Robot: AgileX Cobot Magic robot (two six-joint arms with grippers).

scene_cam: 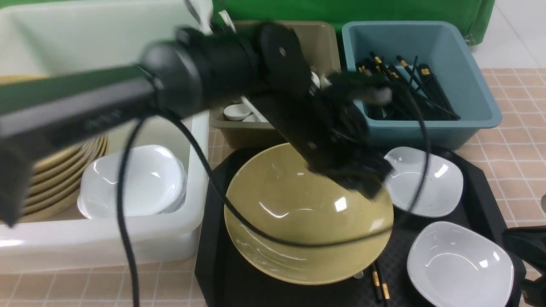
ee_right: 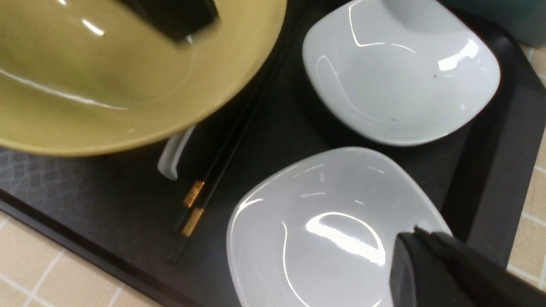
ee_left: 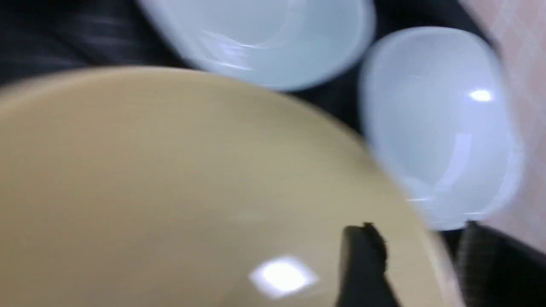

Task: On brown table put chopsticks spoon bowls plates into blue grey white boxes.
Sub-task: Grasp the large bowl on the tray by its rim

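Left wrist view, blurred: the left gripper (ee_left: pixel 417 228) stands with jaws spread, one over the inside of the tan bowl (ee_left: pixel 170 183) and the other outside its rim, so the rim lies between them. Contact cannot be confirmed. Judged purpose is a rim pinch, the only hold so wide a bowl offers.

The right gripper (ee_right: pixel 426 256), at the lower right of the right wrist view, is pressed together with nothing seen held. It hangs at the edge of the near plate (ee_right: pixel 332 230). That plate and the far plate (ee_right: pixel 401 72) lie flat on the black tray (scene_cam: pixel 213 256), right of the bowl.

A chopstick pair (ee_right: pixel 194 200) and a spoon handle (ee_right: pixel 172 157) run under the bowl's edge, so the bowl likely must go first.

Front view: at the left the white tub (scene_cam: pixel 128 247) holds stacked bowls (scene_cam: pixel 64 170) and stacked plates (scene_cam: pixel 132 179). At the top the olive bin (scene_cam: pixel 324 42) holds spoons (scene_cam: pixel 236 111) and the teal bin (scene_cam: pixel 469 115) holds chopsticks (scene_cam: pixel 405 85). Contents are sorted by kind.
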